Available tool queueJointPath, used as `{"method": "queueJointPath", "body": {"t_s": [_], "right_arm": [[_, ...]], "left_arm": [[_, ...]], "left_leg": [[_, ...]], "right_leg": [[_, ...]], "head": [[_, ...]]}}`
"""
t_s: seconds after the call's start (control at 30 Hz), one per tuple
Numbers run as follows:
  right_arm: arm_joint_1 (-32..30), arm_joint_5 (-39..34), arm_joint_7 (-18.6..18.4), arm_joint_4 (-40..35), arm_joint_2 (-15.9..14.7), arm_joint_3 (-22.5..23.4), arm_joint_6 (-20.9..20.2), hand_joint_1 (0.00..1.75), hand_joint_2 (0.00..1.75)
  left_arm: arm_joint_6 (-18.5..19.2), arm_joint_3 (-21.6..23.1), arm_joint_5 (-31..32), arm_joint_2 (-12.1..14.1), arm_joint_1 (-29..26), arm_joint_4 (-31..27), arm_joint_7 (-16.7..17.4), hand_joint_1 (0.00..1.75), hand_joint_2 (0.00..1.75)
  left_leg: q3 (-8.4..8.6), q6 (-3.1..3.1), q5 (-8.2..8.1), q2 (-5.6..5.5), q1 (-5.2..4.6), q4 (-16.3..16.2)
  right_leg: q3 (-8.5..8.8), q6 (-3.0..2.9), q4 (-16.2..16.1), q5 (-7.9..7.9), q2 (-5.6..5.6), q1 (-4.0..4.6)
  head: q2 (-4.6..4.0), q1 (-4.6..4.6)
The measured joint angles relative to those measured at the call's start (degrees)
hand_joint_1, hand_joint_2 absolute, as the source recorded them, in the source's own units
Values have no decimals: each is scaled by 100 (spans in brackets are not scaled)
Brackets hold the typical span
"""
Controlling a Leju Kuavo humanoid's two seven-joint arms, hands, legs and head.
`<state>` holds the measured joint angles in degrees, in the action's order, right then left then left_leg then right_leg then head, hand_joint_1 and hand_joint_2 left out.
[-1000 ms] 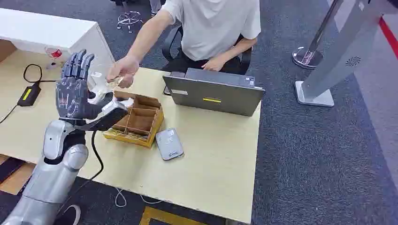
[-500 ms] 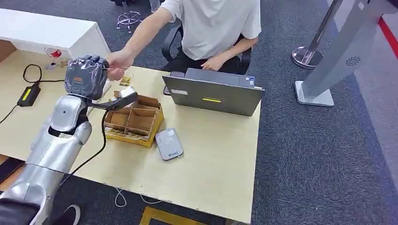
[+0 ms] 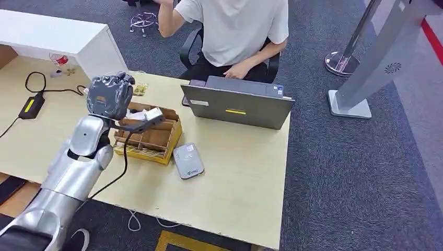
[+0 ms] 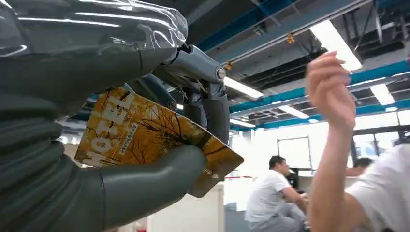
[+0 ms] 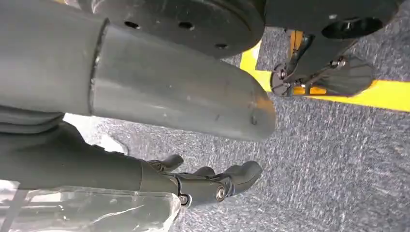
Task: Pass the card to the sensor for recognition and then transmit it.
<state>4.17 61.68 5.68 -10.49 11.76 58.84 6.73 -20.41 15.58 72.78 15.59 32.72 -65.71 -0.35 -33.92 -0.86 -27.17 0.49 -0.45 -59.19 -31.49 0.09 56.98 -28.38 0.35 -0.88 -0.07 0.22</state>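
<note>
My left hand (image 3: 109, 95) hangs curled into a fist over the far left corner of the wooden compartment box (image 3: 152, 135). The left wrist view shows an orange card (image 4: 140, 135) printed "HOTEL" pinched between my thumb (image 4: 145, 186) and the darker fingers (image 4: 212, 108). The grey card sensor (image 3: 188, 160) lies flat on the table in front of the box, to the right of and nearer than my hand. In the right wrist view my right hand (image 5: 212, 186) hangs over the carpet, its fingers loosely apart and holding nothing.
A person (image 3: 235, 31) sits behind the open laptop (image 3: 237, 102), one arm raised near the head. A small yellow item (image 3: 139, 89) lies beyond the box. A power adapter (image 3: 31, 104) and cable lie at the far left. The table (image 3: 240, 183) ends at the right by grey carpet.
My left hand was open and upright beside the person's outstretched hand. It has closed on the card and moved right, over the box. The person's arm has drawn back and up.
</note>
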Motion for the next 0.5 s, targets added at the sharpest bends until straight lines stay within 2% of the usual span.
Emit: {"method": "queueJointPath", "body": {"t_s": [0.1,0.23,0.37,0.5], "right_arm": [[12,-13,-17,2,0,33,33,0,0],[14,-61,-20,9,0,92,76,0,0],[15,-41,-20,18,-2,125,90,0,0],[15,11,-20,26,0,125,53,0,0]], "left_arm": [[2,184,81,-180,-514,-432,-22,175,175],[136,408,138,-375,-899,-847,-98,175,175],[606,742,272,-514,-1317,-1172,19,175,175],[1074,892,300,-632,-1429,-1205,290,175,175]], "left_leg": [[-1,0,-2,2,-1,0],[1,0,-2,4,-1,0],[0,-2,-3,-6,0,0],[0,-2,-3,0,0,0]], "right_leg": [[-1,0,-2,0,2,0],[0,0,-3,0,2,-1],[1,0,-3,0,-8,0],[-1,0,-1,0,-3,1]], "head": [[0,4],[0,5],[0,-9],[0,-7]]}}
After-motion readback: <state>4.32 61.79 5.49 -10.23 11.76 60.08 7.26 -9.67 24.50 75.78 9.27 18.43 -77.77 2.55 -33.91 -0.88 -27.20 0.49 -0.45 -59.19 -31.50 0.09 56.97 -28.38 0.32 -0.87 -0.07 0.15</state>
